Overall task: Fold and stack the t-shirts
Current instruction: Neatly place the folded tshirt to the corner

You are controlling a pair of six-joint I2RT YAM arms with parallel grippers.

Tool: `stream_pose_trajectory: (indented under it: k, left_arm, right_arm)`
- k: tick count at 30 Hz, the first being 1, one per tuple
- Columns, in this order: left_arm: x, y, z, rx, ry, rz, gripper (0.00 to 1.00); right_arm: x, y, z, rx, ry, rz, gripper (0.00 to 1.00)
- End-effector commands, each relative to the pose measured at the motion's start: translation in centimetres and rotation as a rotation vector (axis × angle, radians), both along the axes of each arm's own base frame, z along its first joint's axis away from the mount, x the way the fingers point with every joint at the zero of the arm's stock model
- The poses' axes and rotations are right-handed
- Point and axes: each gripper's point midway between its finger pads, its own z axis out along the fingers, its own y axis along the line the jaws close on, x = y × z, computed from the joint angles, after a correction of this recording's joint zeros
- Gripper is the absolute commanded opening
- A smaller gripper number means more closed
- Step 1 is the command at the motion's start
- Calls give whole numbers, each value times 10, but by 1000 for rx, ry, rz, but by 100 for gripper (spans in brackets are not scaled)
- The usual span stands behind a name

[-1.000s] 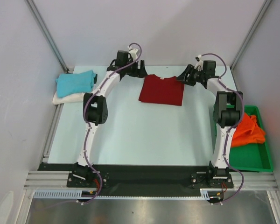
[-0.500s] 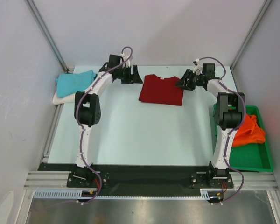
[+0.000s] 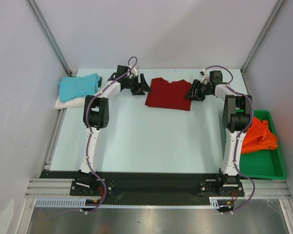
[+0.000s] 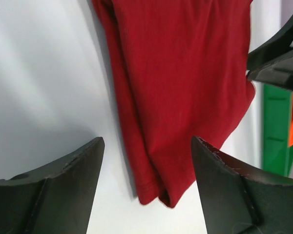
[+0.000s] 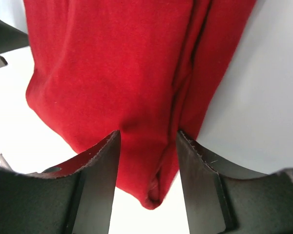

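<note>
Right, the dark red short-sleeved cloth t-shirt (image 3: pixel 169 94) lies flat and part-folded on the pale bench (image 3: pixel 136 141), upper centre of the overhead frame, collar toward the top.

The left gripper (image 3: pixel 140 86) is at its left edge and the right gripper (image 3: pixel 192 92) at its right edge, both low. With one on each side, this looks like the setup for a two-handed pinch, either for the next fold or a carry to the stack.

- **Left wrist view:** jaws wide apart. The shirt's hemmed corner lies between them at lower centre, and nothing is gripped.
- **Right wrist view:** narrower gap. The jaws straddle the other corner and cloth fills most of the space. I read this as not clamped yet. The layered edge there is bunched, so a pinch could catch only some of the layers.

Other items:
- The folded turquoise blue t-shirt (image 3: pixel 78 87) sits on the cream white t-shirt (image 3: pixel 68 103) at upper left. That's the likely stack spot.
- The bright orange t-shirt (image 3: pixel 259 136) is crumpled in the green plastic tray (image 3: pixel 272 168) at the right edge, unfolded.

Nothing lies between the grippers and the red shirt. For a move to the stack, the left arm's own forearm is in that corridor, so that's the thing to watch.
</note>
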Motion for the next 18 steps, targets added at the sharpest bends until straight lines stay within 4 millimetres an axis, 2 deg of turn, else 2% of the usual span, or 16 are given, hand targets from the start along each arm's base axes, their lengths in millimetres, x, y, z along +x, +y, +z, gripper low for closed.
stream_pose_trajectory:
  k: [1, 8, 11, 12, 18]
  left_arm:
    - [9, -10, -3, -77, 6, -4, 76]
    - [3, -42, -6, -161, 16, -60, 64]
    - [-2, -53, -6, -191, 26, -90, 63]
    - [-4, -58, -7, -200, 23, -101, 61]
    - [-7, -67, -5, -231, 11, -129, 49]
  right_arm:
    - [5, -9, -14, -70, 7, -9, 55]
    - [2, -12, -22, -94, 18, -15, 57]
    - [2, -12, -26, -93, 24, -18, 57]
    - [-1, 1, -26, -89, 23, 7, 57]
    - [0, 6, -26, -75, 16, 13, 57]
